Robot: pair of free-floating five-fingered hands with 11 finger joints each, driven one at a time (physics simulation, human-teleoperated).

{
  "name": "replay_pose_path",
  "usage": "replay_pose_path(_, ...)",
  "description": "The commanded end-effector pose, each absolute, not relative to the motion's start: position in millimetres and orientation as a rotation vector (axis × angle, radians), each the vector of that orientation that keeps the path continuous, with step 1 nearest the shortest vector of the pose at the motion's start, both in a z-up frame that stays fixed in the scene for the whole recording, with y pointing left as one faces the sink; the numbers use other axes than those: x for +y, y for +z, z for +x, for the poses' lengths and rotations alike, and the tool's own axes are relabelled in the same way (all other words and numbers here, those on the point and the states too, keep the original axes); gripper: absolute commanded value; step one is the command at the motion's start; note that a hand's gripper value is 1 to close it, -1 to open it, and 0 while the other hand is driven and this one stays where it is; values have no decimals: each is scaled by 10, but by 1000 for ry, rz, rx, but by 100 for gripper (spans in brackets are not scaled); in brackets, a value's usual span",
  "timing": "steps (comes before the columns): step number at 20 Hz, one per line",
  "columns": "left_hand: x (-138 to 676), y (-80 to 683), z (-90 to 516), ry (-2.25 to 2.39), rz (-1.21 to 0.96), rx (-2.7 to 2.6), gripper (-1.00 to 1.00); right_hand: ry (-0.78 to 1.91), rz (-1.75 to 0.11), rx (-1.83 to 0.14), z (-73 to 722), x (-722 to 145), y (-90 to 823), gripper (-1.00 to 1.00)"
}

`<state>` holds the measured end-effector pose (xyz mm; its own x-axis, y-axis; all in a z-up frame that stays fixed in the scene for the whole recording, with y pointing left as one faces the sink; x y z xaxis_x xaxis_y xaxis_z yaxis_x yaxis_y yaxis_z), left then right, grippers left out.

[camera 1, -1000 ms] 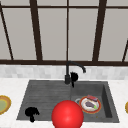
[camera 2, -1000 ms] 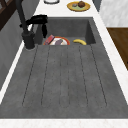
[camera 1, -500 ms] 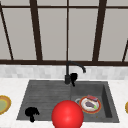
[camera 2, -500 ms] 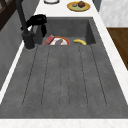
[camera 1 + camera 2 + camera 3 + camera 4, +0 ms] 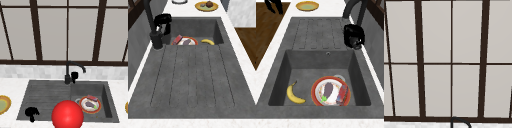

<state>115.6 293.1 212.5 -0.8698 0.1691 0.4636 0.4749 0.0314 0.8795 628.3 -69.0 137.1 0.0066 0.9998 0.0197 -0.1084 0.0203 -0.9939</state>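
The right robot hand is at the faucet, just beside its upright post at the back rim of the sink; in the left side view this robot hand sits against the faucet's post above the round base, and in the right side view it hangs at the back edge of the basin beside the faucet, its fingers curled downward, though whether they close round the faucet's handle I cannot tell; the left robot hand hovers in front of the counter, off its front edge, fingers drooping and relaxed, holding nothing; a big red ball shows only in the front view, in front of the sink near the camera; the plate lies on the floor of the basin, orange-rimmed, carrying a dark purple eggplant and a red packet along its rim; a banana lies in the basin well apart from the plate, near the front wall; on the white table left of the sink rests a yellow bowl; a dark-framed window stands behind the faucet.
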Motion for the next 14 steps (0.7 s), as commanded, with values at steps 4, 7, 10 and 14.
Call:
replay_pose_path(4,2931,2125,1156,-1926,-665,-2075,0,1105,-972,-1180,6324,-976,1150,100)
replay_pose_path(7,2931,2125,1156,-1926,-665,-2075,0,1057,-910,-1222,6344,-1052,1147,100)
replay_pose_path(10,2931,2125,1156,-1926,-665,-2075,0,1028,-870,-1295,6355,-1168,1099,100)
replay_pose_path(14,2931,2125,1156,-1926,-665,-2075,0,978,-773,-1384,6327,-1307,1060,100)
